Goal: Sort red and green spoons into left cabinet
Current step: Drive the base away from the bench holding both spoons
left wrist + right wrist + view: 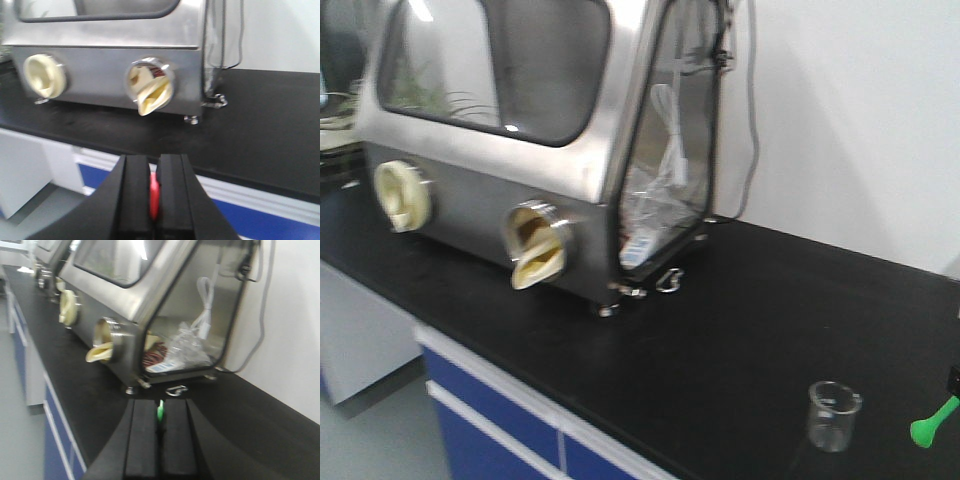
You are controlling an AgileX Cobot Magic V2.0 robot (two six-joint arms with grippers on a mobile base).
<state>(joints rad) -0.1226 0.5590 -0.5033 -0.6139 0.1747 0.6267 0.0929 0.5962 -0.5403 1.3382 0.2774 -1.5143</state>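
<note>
Holding one spoon per arm, the robot faces a steel glovebox (510,120) on a black surface (740,330); grey left cabinet not in any view

- left gripper (153,167): jaws clamped on the red spoon (154,197), only a thin red sliver shows between the pads, rest of the spoon hidden, so length and tilt cannot be told
- right gripper (160,405): jaws clamped on the green spoon (160,412), a short green bit sticks up from the pad gap; front view shows a green end poking in at the right edge, near a small glass beaker (835,415) but apart from it
- both spoons pinched across the thin handle, likely because that narrow part is what fits between flat pads and stops the spoon rolling
- both are up off the surface, touching nothing else, which suits carrying rather than placing
- glovebox ports (150,90) and the blue drawer fronts (495,420) are just background, not the target

Judgement: pick-up looks done for both colours, the carry and placing are left; the base or arms need to turn toward the cabinet shelves first. Risk: thin smooth plastic could pivot or slip in the jaws during travel
</note>
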